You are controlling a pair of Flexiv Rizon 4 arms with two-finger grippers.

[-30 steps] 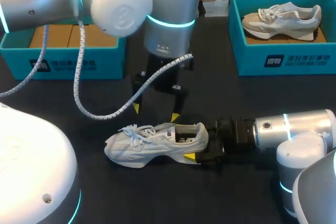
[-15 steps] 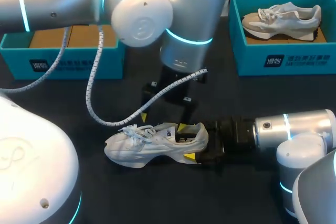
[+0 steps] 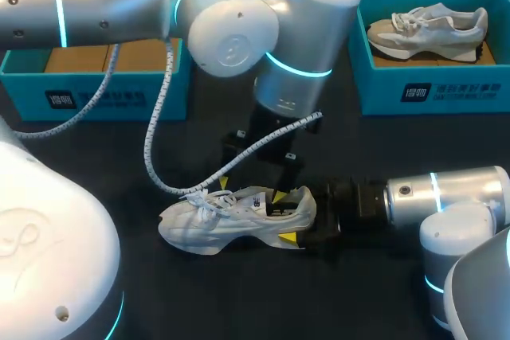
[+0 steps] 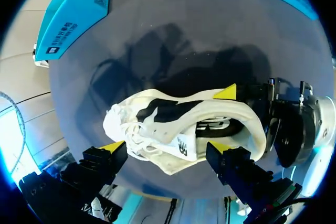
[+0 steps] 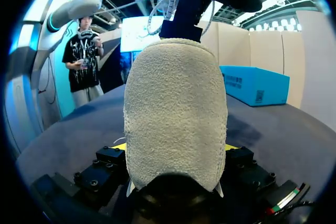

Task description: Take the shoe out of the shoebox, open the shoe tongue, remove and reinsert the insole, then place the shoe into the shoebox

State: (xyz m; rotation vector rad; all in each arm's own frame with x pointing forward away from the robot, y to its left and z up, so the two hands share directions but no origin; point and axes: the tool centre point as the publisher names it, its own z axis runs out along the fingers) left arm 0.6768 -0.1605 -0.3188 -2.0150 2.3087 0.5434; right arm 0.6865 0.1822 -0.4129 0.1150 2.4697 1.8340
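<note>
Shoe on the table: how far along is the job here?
Done: the shoe is out, lying on the table. In hand: right gripper clamps its heel; left gripper, open, sits at its opening. Left: insole out and back, then return to the shoebox.

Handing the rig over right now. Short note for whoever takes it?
Left gripper: open, close above the shoe at its laces and opening, gripping nothing.
Right gripper: shut on the shoe's heel; the shoe lies on the table.
Boxes: empty shoebox at the back left; the other shoebox at the back right holds a second shoe.
Done: shoe is out of its box.
Left: open the tongue, pull and refit the insole (it looks to be inside), put the shoe back in the box.
</note>
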